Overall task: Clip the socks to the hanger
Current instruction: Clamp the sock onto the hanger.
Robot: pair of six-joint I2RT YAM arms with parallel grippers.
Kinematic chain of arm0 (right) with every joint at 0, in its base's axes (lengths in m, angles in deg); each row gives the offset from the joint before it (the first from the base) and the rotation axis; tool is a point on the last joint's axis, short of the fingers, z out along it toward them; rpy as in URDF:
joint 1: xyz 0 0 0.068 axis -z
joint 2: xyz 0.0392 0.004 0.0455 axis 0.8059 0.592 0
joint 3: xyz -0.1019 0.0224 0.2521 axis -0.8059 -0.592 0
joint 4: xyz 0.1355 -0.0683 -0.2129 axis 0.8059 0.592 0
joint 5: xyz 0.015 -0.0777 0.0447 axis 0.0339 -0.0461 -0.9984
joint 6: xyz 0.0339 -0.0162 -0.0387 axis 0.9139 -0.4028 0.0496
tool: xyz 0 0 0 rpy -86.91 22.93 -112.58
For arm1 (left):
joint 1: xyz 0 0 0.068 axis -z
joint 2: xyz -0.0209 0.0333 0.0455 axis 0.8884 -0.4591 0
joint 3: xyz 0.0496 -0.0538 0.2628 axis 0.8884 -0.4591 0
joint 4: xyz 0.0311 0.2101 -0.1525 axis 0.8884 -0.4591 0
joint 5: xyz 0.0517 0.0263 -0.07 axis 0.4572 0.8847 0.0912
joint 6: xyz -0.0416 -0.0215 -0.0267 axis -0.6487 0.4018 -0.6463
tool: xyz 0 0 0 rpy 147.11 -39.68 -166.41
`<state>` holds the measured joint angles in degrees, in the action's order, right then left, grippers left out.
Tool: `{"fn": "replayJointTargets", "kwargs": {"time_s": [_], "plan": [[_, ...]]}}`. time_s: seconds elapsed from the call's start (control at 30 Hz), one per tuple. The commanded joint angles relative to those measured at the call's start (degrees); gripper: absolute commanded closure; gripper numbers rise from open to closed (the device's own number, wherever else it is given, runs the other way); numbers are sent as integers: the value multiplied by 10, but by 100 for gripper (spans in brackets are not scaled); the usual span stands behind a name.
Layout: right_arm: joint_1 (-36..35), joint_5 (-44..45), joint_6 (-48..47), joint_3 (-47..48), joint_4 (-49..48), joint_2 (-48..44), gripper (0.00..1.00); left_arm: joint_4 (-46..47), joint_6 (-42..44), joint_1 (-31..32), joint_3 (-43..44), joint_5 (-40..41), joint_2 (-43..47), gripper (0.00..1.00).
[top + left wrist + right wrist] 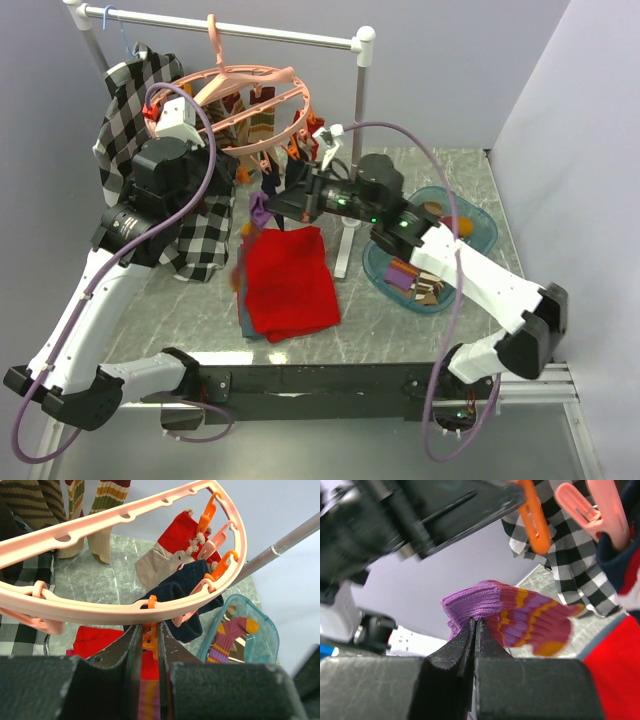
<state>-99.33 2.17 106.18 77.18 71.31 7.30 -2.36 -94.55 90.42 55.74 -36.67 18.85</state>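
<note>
We take the clip-to-cuff relation as the ref. for the next move. The left gripper (150, 630) has its jaws clamped on an orange clip (150, 644) hanging from the near ring of the hanger (100, 611). We cannot tell whether the clip mouth is squeezed open. The right gripper (474, 626) has its jaws pressed together on the cuff of the purple sock (520, 617), w/ only a bunched cuff edge showing above the tips. In the right wrist view the same clip sits above and to the right of the cuff, apart from it. The sock's long axis runs down from the jaws, toe end toward the red cloth. In the top view the sock is held off the desk (190, 310), just under the hanger's front rim and above the far edge of the red cloth (290, 280). Our judgement: the right arm is the mover. It needs to bring the cuff up and across into the clip mouth while the left arm steadies the clip. Risk: little fabric is offered to the clip.
</note>
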Motion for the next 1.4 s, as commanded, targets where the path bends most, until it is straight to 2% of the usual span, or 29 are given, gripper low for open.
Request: {"fn": "replayJointTargets", "kwargs": {"time_s": [0.0,0.33,0.67,1.37], "plan": [[-10,49,58,37,-81,38,100,33,-4,1,7,-9,13,82],[5,90,96,55,-71,94,100,53,-2,2,-10,-9,31,82],[27,75,116,72,-55,114,100,80,3,1,-38,-23,48,81],[37,47,157,72,-85,114,100,121,50,1,-79,-40,62,79]]}}
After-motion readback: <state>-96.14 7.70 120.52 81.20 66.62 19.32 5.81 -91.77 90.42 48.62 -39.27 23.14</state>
